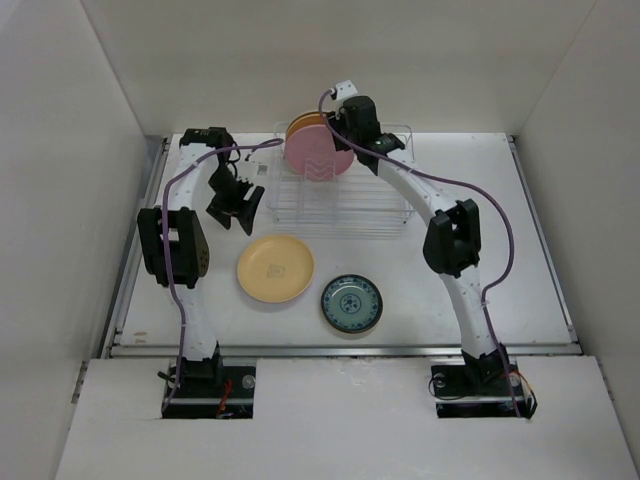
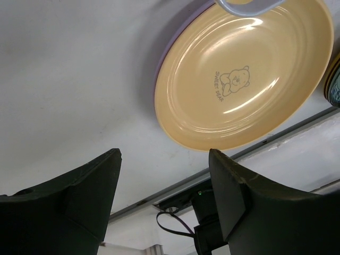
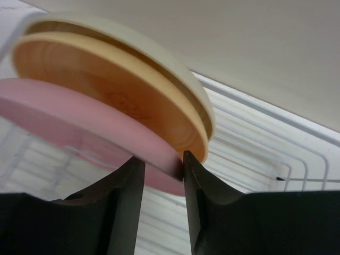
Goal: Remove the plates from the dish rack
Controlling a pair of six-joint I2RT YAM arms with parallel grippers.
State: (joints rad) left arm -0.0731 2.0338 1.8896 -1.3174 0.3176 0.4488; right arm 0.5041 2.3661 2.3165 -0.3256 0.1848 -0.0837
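White booth closed in around a pale worktop

Plain off-white panels shut the space in: a back wall [image 1: 330,60] at 12 o'clock, a left wall [image 1: 60,200] at 9 o'clock and a right wall [image 1: 590,180] at 3 o'clock, all bare. The white worktop [image 1: 400,300] fills the middle, with a grey metal rail [image 1: 340,350] along its 6 o'clock edge and a pale board [image 1: 340,420] beyond it. The light is soft and even, and shadows are faint.

Setting: a lab robot test cell. A white desk [image 1: 520,260] is boxed in by plain white panels [image 1: 60,150] on the left, right and far sides. Left arm [image 1: 175,245] and right arm [image 1: 450,240] are bolted at the near edge. Staged kitchenware: a wire dish rack [image 1: 385,210] and plates [image 1: 275,268].
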